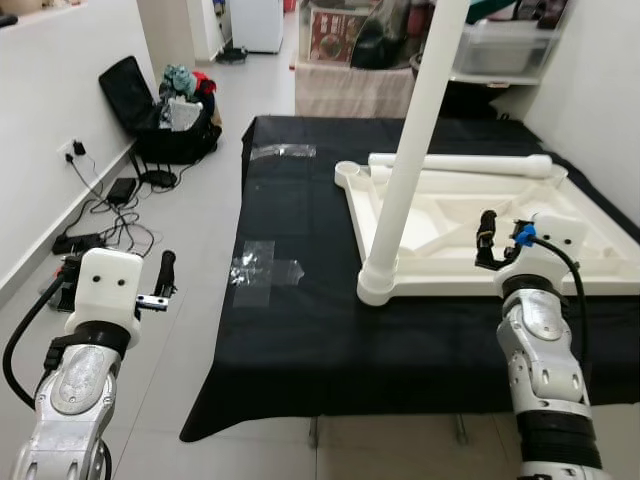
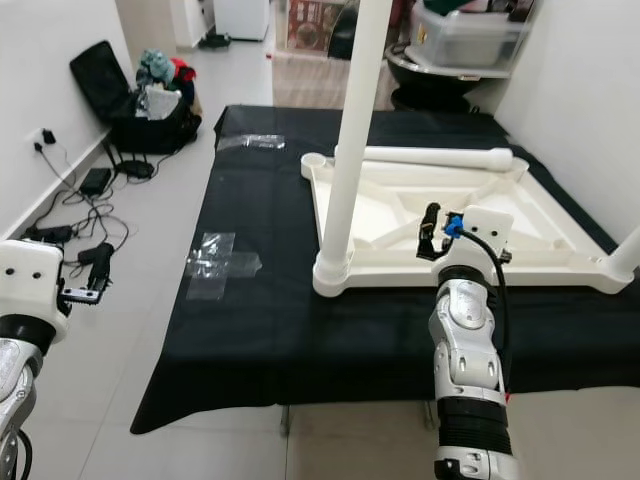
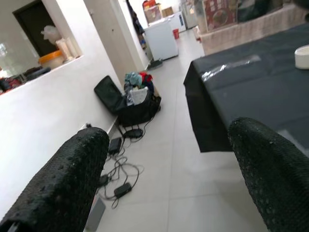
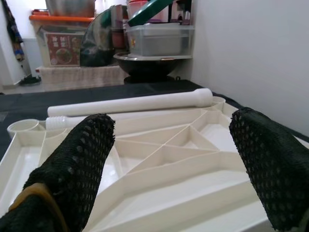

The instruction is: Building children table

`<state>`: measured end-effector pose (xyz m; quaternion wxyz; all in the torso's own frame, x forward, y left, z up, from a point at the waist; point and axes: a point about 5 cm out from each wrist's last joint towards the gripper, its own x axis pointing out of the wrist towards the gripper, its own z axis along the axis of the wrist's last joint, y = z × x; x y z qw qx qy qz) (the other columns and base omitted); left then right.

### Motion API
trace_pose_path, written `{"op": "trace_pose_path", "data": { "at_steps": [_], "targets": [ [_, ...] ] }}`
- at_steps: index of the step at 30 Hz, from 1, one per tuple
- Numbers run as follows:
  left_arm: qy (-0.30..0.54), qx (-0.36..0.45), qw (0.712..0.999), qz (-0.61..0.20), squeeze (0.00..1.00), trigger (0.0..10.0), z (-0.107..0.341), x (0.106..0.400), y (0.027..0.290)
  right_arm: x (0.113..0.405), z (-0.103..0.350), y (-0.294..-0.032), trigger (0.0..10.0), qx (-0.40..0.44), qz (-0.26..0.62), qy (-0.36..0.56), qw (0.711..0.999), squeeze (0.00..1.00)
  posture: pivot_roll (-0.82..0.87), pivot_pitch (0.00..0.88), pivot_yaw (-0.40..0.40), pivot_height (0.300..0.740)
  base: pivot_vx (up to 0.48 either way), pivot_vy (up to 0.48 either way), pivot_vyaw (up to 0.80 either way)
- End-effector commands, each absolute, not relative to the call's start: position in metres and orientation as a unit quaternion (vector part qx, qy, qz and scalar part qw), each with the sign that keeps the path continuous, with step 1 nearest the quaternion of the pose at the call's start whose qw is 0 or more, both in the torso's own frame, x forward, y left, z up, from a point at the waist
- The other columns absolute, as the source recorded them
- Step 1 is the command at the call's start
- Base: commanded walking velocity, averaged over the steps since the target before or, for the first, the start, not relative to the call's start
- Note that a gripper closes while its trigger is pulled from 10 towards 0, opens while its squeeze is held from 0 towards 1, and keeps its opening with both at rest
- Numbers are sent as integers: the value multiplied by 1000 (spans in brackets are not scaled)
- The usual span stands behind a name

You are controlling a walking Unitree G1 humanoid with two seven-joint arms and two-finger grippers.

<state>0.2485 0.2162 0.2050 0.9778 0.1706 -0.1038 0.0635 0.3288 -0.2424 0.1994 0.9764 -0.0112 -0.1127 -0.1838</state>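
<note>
A white children's table top [image 1: 450, 215] lies upside down on a black-covered table [image 1: 300, 330]. One white leg [image 1: 415, 130] stands upright in its near left corner socket. A second leg [image 1: 460, 163] lies flat along the top's far edge. My right gripper [image 4: 169, 159] hovers open over the top's near edge, right of the standing leg, with nothing between its fingers [image 1: 487, 240]. My left gripper [image 3: 166, 174] is open and empty, held over the floor to the left of the black table; one of its fingertips [image 1: 165, 270] shows in the left eye view.
Clear tape pieces [image 1: 262, 270] stick to the black cloth. An open suitcase with clothes [image 1: 165, 115] and cables with chargers [image 1: 110, 210] lie by the left wall. Boxes and a shelf [image 1: 500, 45] stand behind the table. Bare tile floor runs along the table's left side.
</note>
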Motion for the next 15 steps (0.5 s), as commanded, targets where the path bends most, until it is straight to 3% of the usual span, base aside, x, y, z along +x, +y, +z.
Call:
{"op": "trace_pose_path", "data": {
  "at_steps": [1,11,15],
  "targets": [
    [-99,181,977,55,0,10000,203,251,216,330,198,-238,10000,-8,-180,-113,977,0,98,91,-46,740,330,-270,0],
    [-90,176,979,56,0,10000,199,252,217,329,194,-235,10000,-3,-180,-109,978,0,97,92,-44,740,324,-247,0],
    [-94,178,977,64,0,10000,201,252,220,330,194,-238,10000,-6,-188,-109,976,0,98,92,-48,740,0,0,0]
  ]
}}
